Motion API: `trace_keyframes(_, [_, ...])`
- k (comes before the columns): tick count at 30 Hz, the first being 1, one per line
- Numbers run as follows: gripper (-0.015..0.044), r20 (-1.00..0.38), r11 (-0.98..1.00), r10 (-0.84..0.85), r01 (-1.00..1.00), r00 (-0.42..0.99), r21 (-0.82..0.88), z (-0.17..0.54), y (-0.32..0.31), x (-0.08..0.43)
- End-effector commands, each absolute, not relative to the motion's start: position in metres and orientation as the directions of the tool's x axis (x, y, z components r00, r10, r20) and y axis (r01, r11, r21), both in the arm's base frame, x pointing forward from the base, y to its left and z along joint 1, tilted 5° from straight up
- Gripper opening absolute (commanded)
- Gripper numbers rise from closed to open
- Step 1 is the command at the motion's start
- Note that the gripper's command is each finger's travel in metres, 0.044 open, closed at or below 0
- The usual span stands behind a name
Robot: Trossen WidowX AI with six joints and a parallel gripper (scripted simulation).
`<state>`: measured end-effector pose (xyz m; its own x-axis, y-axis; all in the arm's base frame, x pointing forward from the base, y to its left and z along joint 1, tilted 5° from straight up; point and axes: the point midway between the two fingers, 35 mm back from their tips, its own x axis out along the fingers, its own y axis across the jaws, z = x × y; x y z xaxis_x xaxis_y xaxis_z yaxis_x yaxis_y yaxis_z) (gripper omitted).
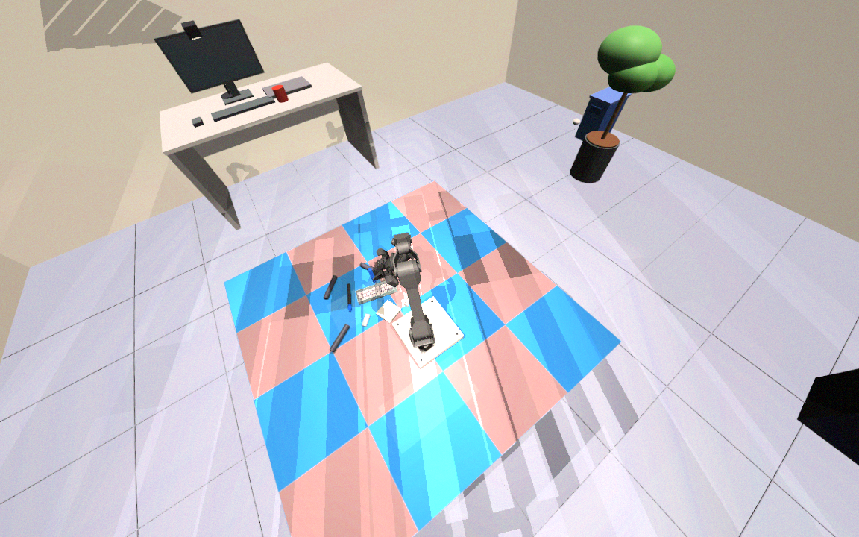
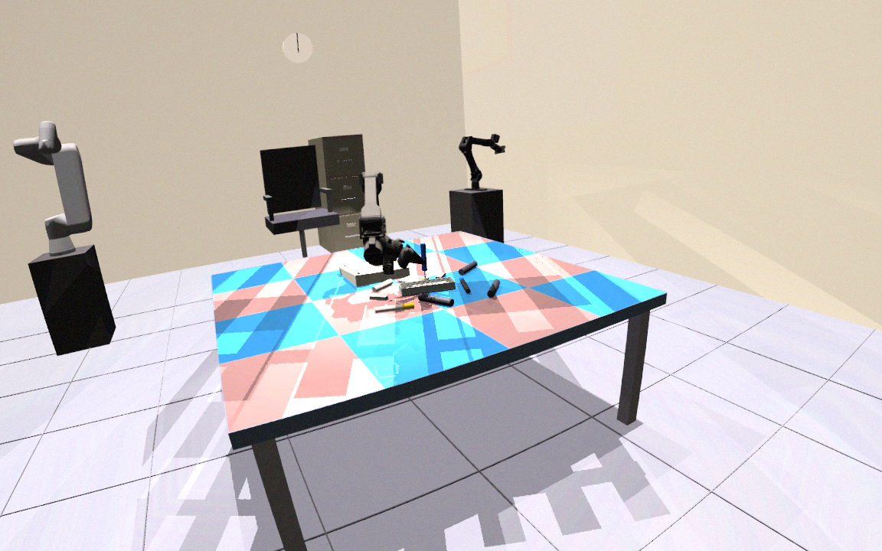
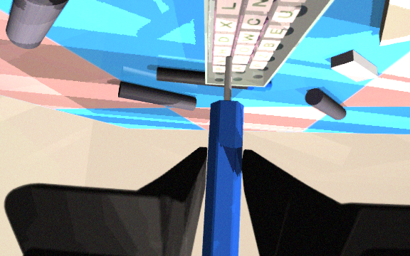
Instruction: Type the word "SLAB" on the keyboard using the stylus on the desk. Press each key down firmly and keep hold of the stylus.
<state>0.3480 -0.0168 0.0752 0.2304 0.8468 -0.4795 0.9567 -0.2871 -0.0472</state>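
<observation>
Between two black fingers, the blue stylus (image 3: pixel 224 178) points toward lettered keys (image 3: pixel 249 37), contact perhaps unclear.

The blue stylus (image 2: pixel 423 257) (image 3: pixel 225 178), thin grey tip downward, stands near-upright over the pale, letter-keyed keyboard (image 1: pixel 375 291) (image 2: pixel 426 286) (image 3: pixel 240 46).

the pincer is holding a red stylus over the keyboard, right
The stylus is blue, not red, as the wrist view shows; the pincer is indeed holding it over the keyboard.
</observation>
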Motion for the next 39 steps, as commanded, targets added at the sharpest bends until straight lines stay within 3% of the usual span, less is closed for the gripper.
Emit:
trace_keyframes(1, [0.0081, -0.479, -0.288, 0.847, 0.957, 0.233, -0.044, 0.079, -0.017, 0.349])
trace_keyframes(5, [0.0064, -0.479, -0.287, 0.847, 0.957, 0.230, -0.048, 0.076, -0.017, 0.348])
trace_keyframes(8, [0.0000, -0.482, -0.288, 0.846, 0.957, 0.230, -0.048, 0.076, -0.012, 0.349])
trace_keyframes(23, [0.0000, -0.470, -0.288, 0.851, 0.957, 0.233, -0.046, 0.085, 0.066, 0.357])
trace_keyframes(39, [0.0000, -0.471, -0.287, 0.851, 0.957, 0.232, -0.047, 0.065, 0.068, 0.355])
